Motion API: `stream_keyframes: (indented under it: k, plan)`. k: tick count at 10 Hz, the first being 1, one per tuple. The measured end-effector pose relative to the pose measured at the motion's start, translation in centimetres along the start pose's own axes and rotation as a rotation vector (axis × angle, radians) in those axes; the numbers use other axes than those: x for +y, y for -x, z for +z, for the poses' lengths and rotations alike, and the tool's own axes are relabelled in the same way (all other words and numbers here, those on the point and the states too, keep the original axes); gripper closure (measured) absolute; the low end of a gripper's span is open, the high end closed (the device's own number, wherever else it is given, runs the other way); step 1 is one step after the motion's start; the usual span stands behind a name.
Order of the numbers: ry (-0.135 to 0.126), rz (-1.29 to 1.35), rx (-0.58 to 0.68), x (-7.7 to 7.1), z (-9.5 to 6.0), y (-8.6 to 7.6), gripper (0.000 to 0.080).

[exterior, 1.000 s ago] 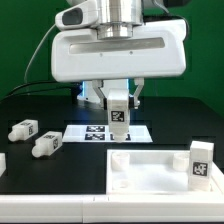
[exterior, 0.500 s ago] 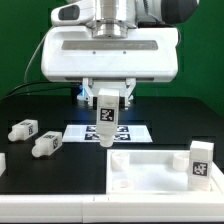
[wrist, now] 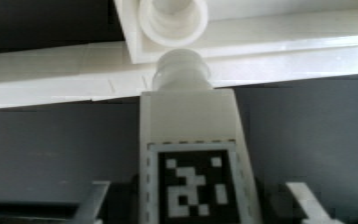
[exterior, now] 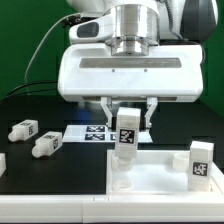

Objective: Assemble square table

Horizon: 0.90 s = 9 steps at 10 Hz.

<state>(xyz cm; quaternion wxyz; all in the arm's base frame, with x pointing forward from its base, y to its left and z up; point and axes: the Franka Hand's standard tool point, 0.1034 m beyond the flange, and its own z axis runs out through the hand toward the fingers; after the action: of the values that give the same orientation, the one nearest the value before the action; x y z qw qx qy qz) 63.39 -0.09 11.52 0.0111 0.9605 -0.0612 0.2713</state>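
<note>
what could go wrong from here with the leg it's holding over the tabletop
1. The held leg hangs upright in the end effector above a corner of the tabletop. If its tip sits off the round socket, it may jam on the rim.
2. Pressing down off-centre could shift the tabletop and perhaps topple the standing leg on the exterior view's right.

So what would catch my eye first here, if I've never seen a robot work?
The big white gripper, centre, pinches an upright tagged leg, its lower end at a corner of the square tabletop near the front. Another leg stands on the tabletop at the exterior view's right, and two loose legs lie on the black table at its left.
</note>
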Motion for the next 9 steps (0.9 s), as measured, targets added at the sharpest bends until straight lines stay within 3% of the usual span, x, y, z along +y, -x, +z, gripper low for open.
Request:
stream_keyframes:
  k: [2, 5, 9]
  plan:
    - [0.018, -0.007, 0.026, 0.6, 0.0, 0.7, 0.0515]
    - [0.032, -0.004, 0.023, 1.2, 1.5, 1.7, 0.0515]
    - [0.025, -0.006, 0.017, 0.0, 2.0, 2.4, 0.0515]
